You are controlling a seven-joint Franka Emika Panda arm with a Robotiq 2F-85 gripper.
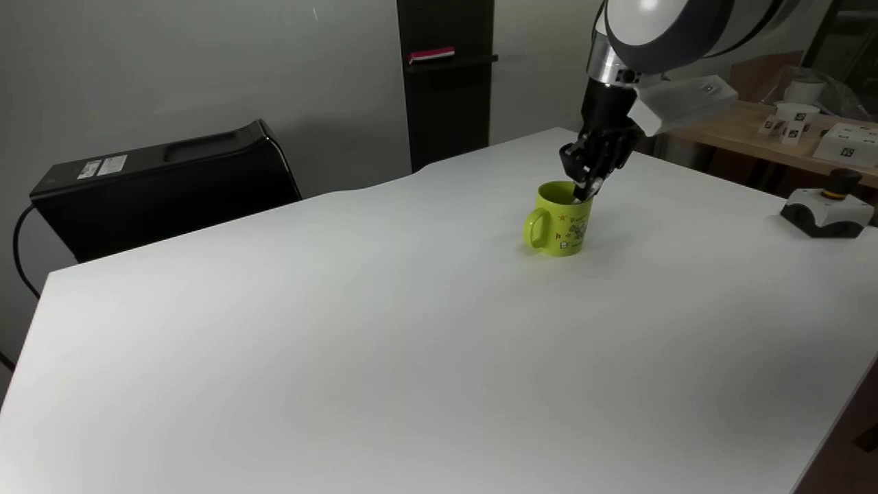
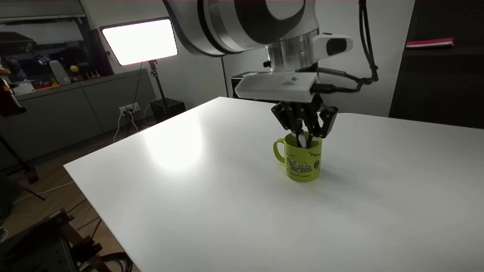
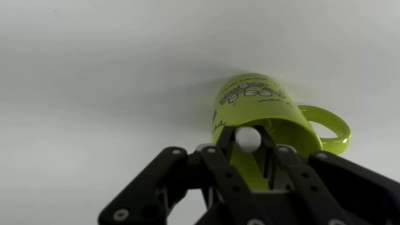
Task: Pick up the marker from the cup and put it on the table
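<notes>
The lime-green cup point(image 1: 559, 230) stands upright on the white table point(image 1: 343, 329). It also shows in the other views point(image 2: 302, 166) point(image 3: 256, 100), with its handle to one side. My gripper point(image 3: 245, 134) points down at the cup's mouth, its fingertips at or just inside the rim near the side away from the handle. The fingers are closed against both sides of the marker point(image 3: 248, 139), whose white end faces the wrist camera. The marker's white barrel also shows between the fingers in an exterior view point(image 2: 302, 140). Its lower part and dark cap are hidden in the cup.
A black-topped emergency-stop box point(image 1: 826, 209) sits on the table near its edge. A wooden table point(image 1: 727, 137) with white cups and boxes stands beyond. A black case point(image 1: 164, 185) stands behind the table's far edge. A bright lamp panel point(image 2: 141, 41) stands off the table.
</notes>
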